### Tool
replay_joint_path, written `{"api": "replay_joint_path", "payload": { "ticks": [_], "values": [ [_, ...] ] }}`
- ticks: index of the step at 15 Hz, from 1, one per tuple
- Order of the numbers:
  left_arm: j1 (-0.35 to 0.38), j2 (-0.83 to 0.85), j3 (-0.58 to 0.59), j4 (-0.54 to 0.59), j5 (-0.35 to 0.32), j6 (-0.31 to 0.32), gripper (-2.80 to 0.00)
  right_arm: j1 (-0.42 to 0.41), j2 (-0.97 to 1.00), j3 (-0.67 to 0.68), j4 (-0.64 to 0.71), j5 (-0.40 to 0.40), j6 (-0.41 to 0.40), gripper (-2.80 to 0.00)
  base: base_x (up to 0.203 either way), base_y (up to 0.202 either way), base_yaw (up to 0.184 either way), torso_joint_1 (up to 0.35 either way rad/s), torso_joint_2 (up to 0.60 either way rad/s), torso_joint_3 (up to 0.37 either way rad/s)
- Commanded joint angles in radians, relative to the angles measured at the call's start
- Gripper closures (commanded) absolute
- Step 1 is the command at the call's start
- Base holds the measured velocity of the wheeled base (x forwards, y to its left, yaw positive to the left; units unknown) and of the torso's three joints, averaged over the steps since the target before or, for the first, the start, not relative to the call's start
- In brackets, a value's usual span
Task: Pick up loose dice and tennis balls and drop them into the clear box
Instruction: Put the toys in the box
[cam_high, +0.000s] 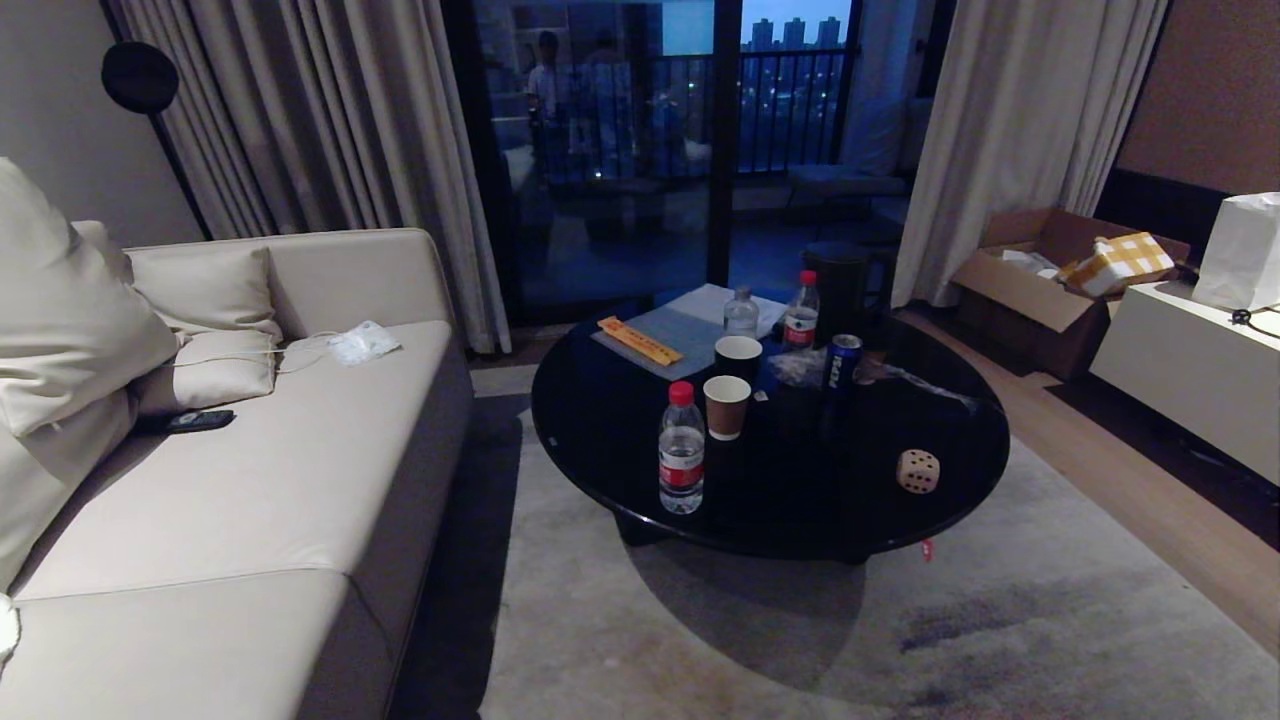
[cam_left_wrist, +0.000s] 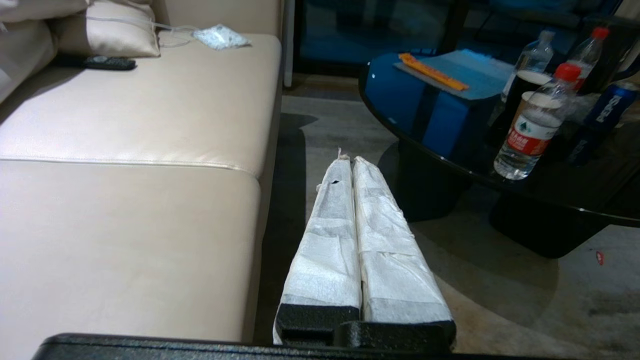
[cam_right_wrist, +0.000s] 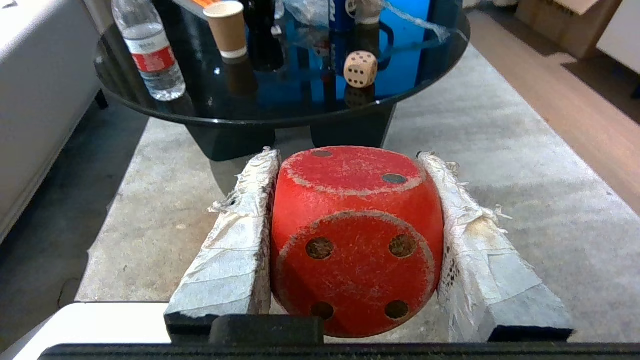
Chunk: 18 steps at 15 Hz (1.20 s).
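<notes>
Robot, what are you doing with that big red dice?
The right claw is holding the red dice between its two padded fingers, above the grey rug. The beige dice sits on the round black table, not picked up yet. The left claw is shut and empty near the sofa. No clear box is in view.

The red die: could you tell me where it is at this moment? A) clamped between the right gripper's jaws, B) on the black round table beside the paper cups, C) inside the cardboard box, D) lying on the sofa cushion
A: the right wrist view shows the red die squeezed between the taped jaws of the right gripper, above the rug; only the beige die sits on the table.
</notes>
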Motion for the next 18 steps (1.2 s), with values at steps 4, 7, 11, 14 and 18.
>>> {"api": "replay_joint_path", "payload": {
  "ticks": [4,7,11,14,18],
  "values": [
    [0.0,0.0,0.0,-0.001,0.001,0.001,0.0,0.0,0.001,0.0,0.001,0.001,0.0,0.0,0.0,0.0,0.0,0.0,0.0,0.0],
    [0.0,0.001,0.0,-0.001,0.001,0.002,0.0,0.0,0.001,0.0,0.001,0.001,-0.002,0.0,0.0,0.0,0.0,0.0,0.0,0.0],
    [0.0,0.001,0.0,-0.002,0.002,-0.014,0.0,0.0,0.001,0.0,0.0,0.001,0.002,0.0,0.0,0.0,0.0,0.0,0.0,0.0],
    [-0.001,0.001,0.0,-0.002,0.002,-0.015,0.0,0.0,0.001,0.0,0.0,-0.002,0.009,0.0,0.0,0.0,0.0,0.0,0.0,0.0],
    [0.0,0.0,0.0,-0.002,0.002,-0.015,0.0,0.0,0.001,0.0,0.0,-0.002,0.012,0.0,0.001,0.001,-0.058,0.004,0.0,0.0]
  ]
}}
